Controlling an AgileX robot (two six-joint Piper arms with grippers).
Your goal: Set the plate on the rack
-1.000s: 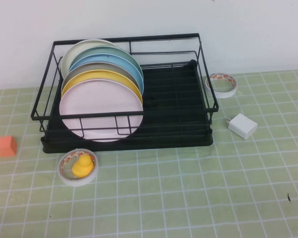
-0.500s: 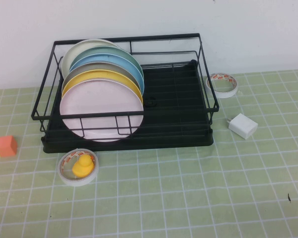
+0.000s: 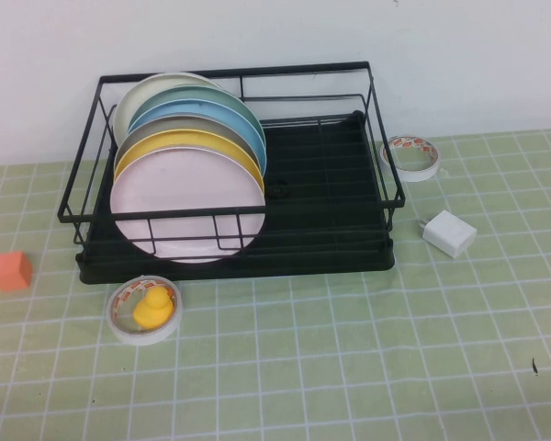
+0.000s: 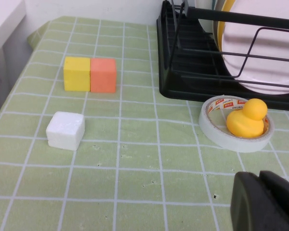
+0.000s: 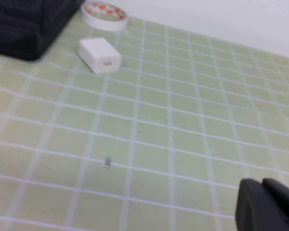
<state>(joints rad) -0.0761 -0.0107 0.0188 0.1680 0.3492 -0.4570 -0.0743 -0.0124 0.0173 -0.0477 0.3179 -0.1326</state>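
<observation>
Pink plate (image 3: 185, 208) stands on edge in the black rack (image 3: 323, 241), frontmost of a row of plates, at the rack's left half, left-center of the high view. Behind it a yellow plate (image 3: 191, 143), then a grey plate (image 3: 165, 127), blue, green and cream ones. Rack sits on the green-checked bench (image 3: 367, 358).

Tape roll (image 3: 143, 310) with a yellow duck (image 3: 152, 307) inside lies just below the rack's front left corner. Orange and yellow blocks (image 3: 4, 272) at far left edge. White charger (image 3: 448, 231) right of the rack, second tape roll (image 3: 411, 154) above it.

Left end effector (image 4: 265, 202) shows only at the lower right of the left wrist view, fingers closed, holding nothing, above the bench near the duck. Right end effector (image 5: 267, 204) at the lower right of its wrist view, closed, empty, over bare bench.
</observation>
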